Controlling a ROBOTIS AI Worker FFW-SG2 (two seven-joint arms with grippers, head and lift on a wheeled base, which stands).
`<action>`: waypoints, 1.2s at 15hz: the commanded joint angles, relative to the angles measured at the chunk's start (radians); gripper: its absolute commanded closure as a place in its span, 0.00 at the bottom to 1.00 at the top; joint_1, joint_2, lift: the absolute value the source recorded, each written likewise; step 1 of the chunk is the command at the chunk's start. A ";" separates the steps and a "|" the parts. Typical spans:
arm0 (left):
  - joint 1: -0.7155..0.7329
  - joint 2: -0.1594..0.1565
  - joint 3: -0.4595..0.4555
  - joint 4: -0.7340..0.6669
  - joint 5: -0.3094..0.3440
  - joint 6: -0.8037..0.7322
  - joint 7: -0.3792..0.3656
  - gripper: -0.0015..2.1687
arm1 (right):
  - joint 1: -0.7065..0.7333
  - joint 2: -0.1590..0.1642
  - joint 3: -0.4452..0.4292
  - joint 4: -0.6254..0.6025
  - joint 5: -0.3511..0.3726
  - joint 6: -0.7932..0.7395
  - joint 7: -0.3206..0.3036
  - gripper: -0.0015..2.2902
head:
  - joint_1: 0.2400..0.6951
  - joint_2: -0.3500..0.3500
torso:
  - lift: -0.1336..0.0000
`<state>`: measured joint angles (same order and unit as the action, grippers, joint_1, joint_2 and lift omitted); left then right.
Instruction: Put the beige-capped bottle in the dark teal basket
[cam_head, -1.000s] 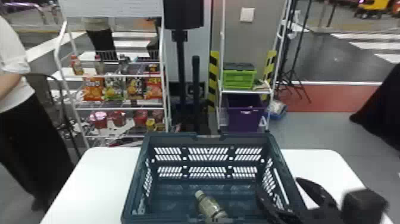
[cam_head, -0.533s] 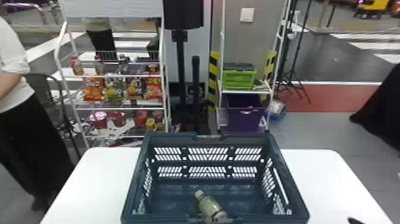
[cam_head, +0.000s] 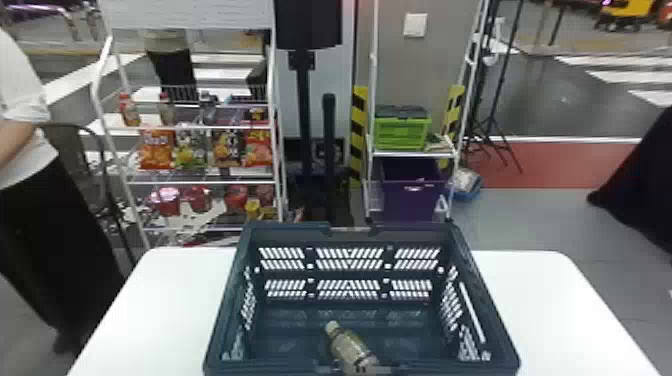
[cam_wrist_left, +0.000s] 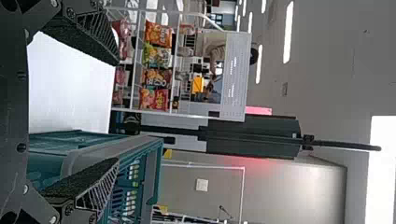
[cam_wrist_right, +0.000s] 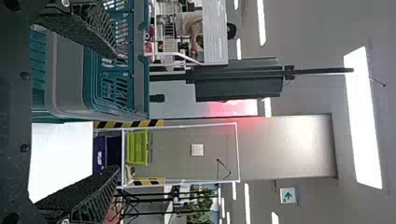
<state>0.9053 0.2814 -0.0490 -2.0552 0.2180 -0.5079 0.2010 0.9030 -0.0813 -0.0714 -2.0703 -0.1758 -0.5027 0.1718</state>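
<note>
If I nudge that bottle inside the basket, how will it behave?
The bottle lies on its side and looks round, so it may roll. Its smooth, glossy-looking body could be slippery. The basket has walls that should stop it rolling far.

Snack shelves (cam_head: 202, 182) stand left of a grey wall (cam_head: 425, 65).

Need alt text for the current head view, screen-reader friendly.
A beige-capped bottle lies tilted inside a dark teal plastic basket with slotted walls, on a white table. Behind stand a white wire rack of snack bags and a shelf holding a lime-green crate above a purple bin.
</note>
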 joint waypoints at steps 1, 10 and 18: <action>-0.005 -0.001 -0.003 0.000 -0.002 0.022 0.000 0.07 | 0.001 0.012 0.002 -0.030 0.001 0.106 0.000 0.02 | 0.57 0.50 | 1.00; -0.016 0.004 -0.005 -0.033 -0.006 0.090 -0.002 0.07 | -0.016 0.009 -0.007 -0.040 0.012 0.183 0.000 0.02 | 0.57 0.50 | 1.00; -0.006 0.004 -0.005 -0.040 -0.011 0.093 -0.003 0.07 | -0.015 0.003 -0.007 -0.057 0.013 0.211 0.000 0.02 | 0.57 0.50 | 1.00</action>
<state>0.8989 0.2861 -0.0537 -2.0966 0.2071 -0.4138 0.1979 0.8860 -0.0779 -0.0783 -2.1263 -0.1625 -0.2905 0.1718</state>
